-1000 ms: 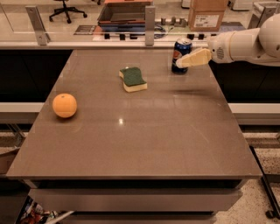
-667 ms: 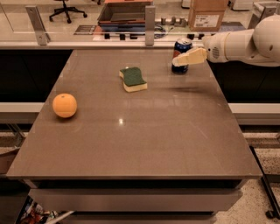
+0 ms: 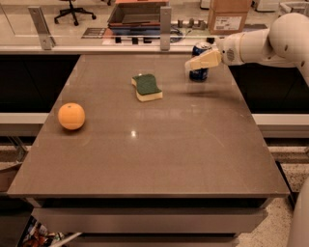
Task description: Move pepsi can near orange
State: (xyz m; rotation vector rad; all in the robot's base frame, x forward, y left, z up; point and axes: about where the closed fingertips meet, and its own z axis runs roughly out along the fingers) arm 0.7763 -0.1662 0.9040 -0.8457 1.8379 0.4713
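An office-like lab — a rolling office chair (image 3: 72, 9) and a cardboard box (image 3: 229, 15) stand beyond the grey table (image 3: 145, 164) — with the gripper (image 3: 195, 62) at the pepsi can (image 3: 198, 75), far right.

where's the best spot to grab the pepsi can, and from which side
The pepsi can stands upright, so probably its curved wall at mid-height, coming level from the right, where the gripper is; the sponge lies to its left.
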